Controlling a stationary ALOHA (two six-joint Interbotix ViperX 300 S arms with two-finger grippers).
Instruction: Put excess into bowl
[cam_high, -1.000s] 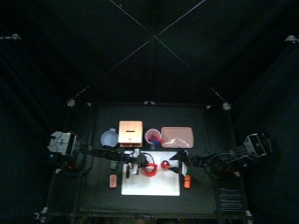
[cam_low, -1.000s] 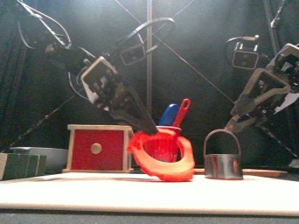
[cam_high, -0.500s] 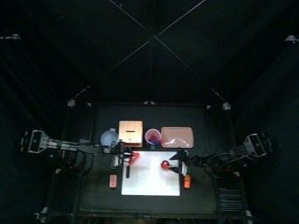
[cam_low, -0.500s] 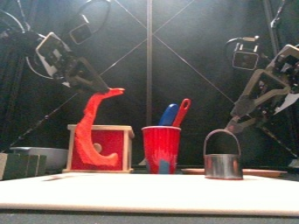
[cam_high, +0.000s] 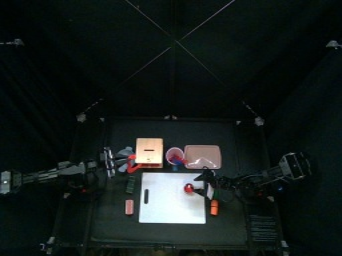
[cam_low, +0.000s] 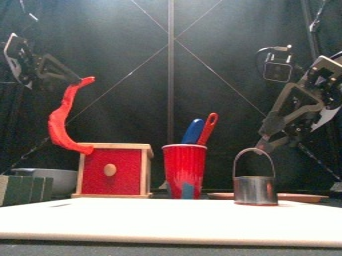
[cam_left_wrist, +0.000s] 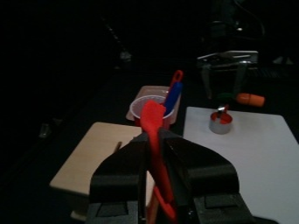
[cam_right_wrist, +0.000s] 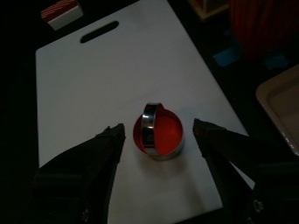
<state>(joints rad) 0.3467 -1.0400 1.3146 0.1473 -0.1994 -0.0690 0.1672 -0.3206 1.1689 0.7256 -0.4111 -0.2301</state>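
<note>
Carrying the excess (cam_low: 66, 116), clenched in the left gripper (cam_left_wrist: 156, 175), high at the table's left, the arm must next lower it into the bowl (cam_high: 123, 157), while the right gripper (cam_right_wrist: 162, 140) hangs open over a round cutter (cam_right_wrist: 162, 133).

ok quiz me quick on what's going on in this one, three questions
1. What sits on the white board between the open jaws of the right gripper?
2. True or false: the excess lies flat on the white board.
3. Which gripper holds the excess? A: left gripper. B: right gripper. C: neither.

Key: 1. the round metal cutter, red inside. 2. false, it hangs in the air. 3. A.
</note>
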